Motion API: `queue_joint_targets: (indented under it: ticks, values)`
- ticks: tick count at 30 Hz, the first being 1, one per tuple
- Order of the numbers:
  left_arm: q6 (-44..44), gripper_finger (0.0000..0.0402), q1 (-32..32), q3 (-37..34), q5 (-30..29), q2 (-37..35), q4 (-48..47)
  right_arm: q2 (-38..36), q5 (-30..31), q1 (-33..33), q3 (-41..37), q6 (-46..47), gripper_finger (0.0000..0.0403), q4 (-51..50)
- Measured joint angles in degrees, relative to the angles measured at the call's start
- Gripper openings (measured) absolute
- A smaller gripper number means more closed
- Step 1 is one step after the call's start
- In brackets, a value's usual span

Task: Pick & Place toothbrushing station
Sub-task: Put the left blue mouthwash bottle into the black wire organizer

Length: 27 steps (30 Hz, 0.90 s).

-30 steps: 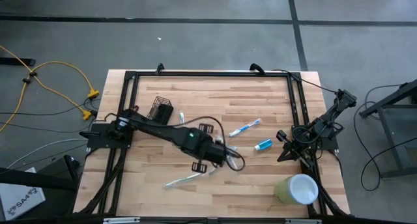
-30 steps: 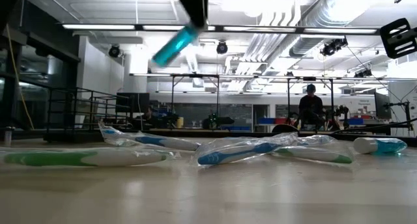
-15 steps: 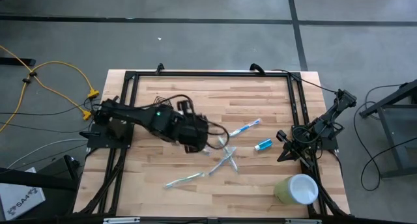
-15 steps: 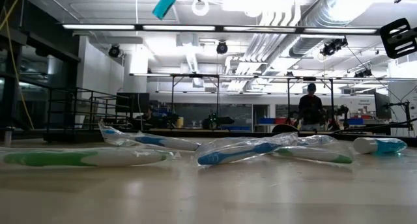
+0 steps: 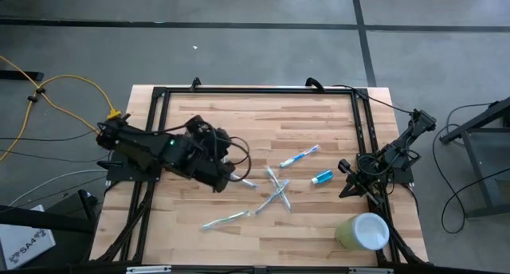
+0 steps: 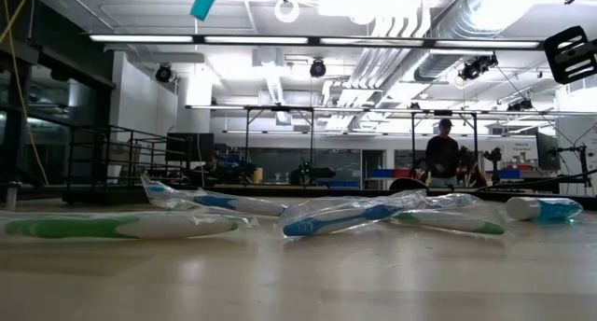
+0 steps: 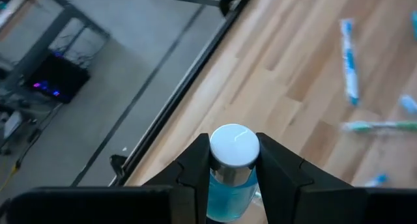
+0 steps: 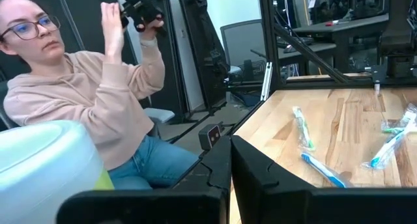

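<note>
Now I am swinging the left arm back from the middle of the table [image 5: 319, 115] toward its left edge. A second ago the left gripper [image 7: 233, 151] was out among the wrapped toothbrushes [image 5: 275, 190]; it is now sitting over the left half of the table, near the back-left corner. Its fingers [image 7: 195, 162] are pinching a small blue bottle [image 7: 232, 165] by the neck, just under the white cap. In the low view the bottle is showing only as a blue sliver at the top, well clear of the wood, and it is drifting leftward from one frame to the next.

The black wire-mesh holder cup was showing near the left edge a second ago, toward the back-left corner. The arm is now passing over that spot, so I cannot pick the cup out. I am judging that the bottle is being carried to it and that the lowering and the release are not yet done. The drop will need the bottle lined up over the cup's open top.

The right gripper [image 8: 230, 178] is waiting at the right edge with its fingers pressed together, holding nothing. The pale green cup [image 5: 362, 230] is standing near the front-right corner. A person [image 8: 98, 87] is sitting beyond the table.
</note>
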Motion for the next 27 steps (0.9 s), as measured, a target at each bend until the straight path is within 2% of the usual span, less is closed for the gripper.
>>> queue_joint_targets:
  ticks: [7,19,27]
  values:
    - [-15.5,0.0089,-3.8,-12.1,-8.3,-4.8,0.0,0.0,0.0,0.0,0.0,0.0,0.0002,0.0]
    - [-37.4,0.0089,-6.4,-29.2,-16.4,-10.3,0.0,0.0,0.0,0.0,0.0,0.0,0.0002,0.0]
    - [-47.6,0.0089,-6.4,-36.8,-21.3,-11.1,0.0,0.0,0.0,0.0,0.0,0.0,0.0002,0.0]
